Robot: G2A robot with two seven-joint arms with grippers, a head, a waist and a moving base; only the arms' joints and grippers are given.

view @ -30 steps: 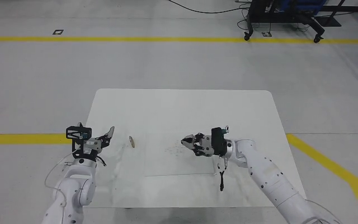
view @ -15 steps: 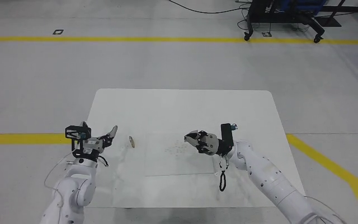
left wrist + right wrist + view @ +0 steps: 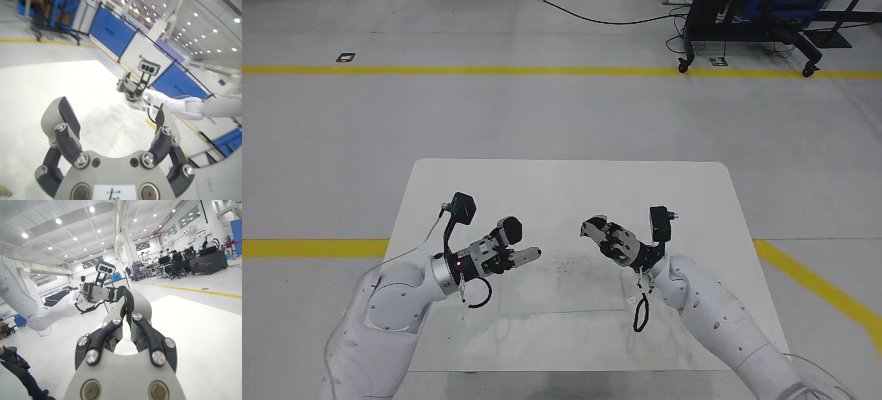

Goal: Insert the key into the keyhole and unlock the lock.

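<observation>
Lock on table, beside spread L end effector

Above the table — left claw facing right claw, apart.

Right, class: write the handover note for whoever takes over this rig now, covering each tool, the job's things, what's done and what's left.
Left tool: open, empty, above the table.
Right tool: shut, raised above the table; whether it pinches anything, cannot tell.
Things: a small brassy thing lies on the table near the left tool; key or lock, cannot tell.
Done: nothing confirmed.
Left: key into keyhole, unlock.
</observation>
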